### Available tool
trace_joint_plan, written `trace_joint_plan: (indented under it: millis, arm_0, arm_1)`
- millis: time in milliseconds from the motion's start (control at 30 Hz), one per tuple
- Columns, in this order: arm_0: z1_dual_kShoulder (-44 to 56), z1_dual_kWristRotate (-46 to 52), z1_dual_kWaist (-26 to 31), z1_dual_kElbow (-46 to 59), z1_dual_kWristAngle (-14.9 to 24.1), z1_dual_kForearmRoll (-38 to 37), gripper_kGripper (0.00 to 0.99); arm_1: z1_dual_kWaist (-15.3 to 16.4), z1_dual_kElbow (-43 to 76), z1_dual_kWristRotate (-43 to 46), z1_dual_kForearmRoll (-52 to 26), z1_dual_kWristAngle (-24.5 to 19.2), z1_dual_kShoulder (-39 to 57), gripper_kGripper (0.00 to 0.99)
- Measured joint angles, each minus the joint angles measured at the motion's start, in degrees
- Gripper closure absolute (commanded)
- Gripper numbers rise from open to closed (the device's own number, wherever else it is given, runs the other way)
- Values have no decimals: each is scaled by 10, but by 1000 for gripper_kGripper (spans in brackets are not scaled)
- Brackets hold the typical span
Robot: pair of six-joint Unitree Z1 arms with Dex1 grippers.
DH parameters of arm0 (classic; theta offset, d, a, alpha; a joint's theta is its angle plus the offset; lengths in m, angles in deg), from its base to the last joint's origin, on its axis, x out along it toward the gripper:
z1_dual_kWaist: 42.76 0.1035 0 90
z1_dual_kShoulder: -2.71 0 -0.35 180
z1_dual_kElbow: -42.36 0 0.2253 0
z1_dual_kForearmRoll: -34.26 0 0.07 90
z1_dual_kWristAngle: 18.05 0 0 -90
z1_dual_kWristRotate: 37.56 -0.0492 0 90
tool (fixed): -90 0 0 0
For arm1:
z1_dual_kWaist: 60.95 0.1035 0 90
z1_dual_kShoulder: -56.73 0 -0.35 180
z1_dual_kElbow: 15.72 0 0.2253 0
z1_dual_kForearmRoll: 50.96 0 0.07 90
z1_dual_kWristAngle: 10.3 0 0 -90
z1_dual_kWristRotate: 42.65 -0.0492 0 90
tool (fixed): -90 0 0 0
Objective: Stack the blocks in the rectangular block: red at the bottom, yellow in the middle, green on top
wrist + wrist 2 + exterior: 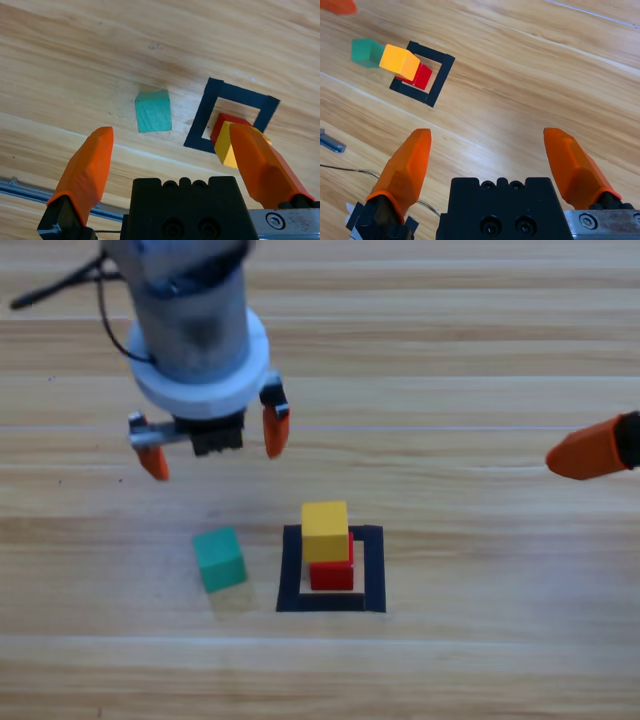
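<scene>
Frame [372, 570]: black tape rectangle on the table [480, 660], bare wood showing in its middle (somewhat wider than a cube).
Red cube [334, 574]: sits flat inside the frame, at the bottom of the stack.
Yellow cube [325, 531]: rests directly on the red cube, a little out of line with it, so a strip of red shows along one side.
Green cube [219, 558]: lies on the table outside the frame, just beside its left edge in the high view, turned slightly askew; nothing touches it.
Left hand [212, 447]: hangs in the air above the table, up-picture of the green cube and apart from it; jaws spread wide, nothing between them (in the left wrist view the green cube lies on the wood between the two orange jaws, farther off, and the stack shows partly behind one jaw).
Right hand [590, 452]: drawn back at the right edge of the high view, well apart from the stack; jaws spread wide and holding nothing in its own wrist view.
</scene>
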State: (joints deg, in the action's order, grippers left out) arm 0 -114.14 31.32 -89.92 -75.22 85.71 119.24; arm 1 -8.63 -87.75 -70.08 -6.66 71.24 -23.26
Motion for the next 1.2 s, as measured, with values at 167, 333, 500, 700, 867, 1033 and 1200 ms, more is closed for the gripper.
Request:
trace_joint_plan:
  millis: [167,333,500,700,867,1033,1200]
  arm_0:
    - [-17,32,0,1,-11,0,0]
    - [-23,56,0,23,-32,-4,0]
    - [-23,57,0,80,-54,-49,1]
    - [-21,56,0,137,-71,-101,2]
    - [-17,44,2,160,-81,-124,8]
    - [-2,21,17,176,-89,-146,8]
    - [10,-3,45,200,-100,-175,30]
  arm_1:
    - [-4,1,2,-15,1,-32,0]
    - [-5,1,12,-15,4,-46,0]
    - [-5,1,18,-15,5,-46,0]
    - [-5,1,19,-15,7,-46,0]
    - [-5,1,19,-15,14,-46,0]
    - [-5,1,19,-15,15,-46,0]
    - [-5,2,19,-17,17,-46,0]
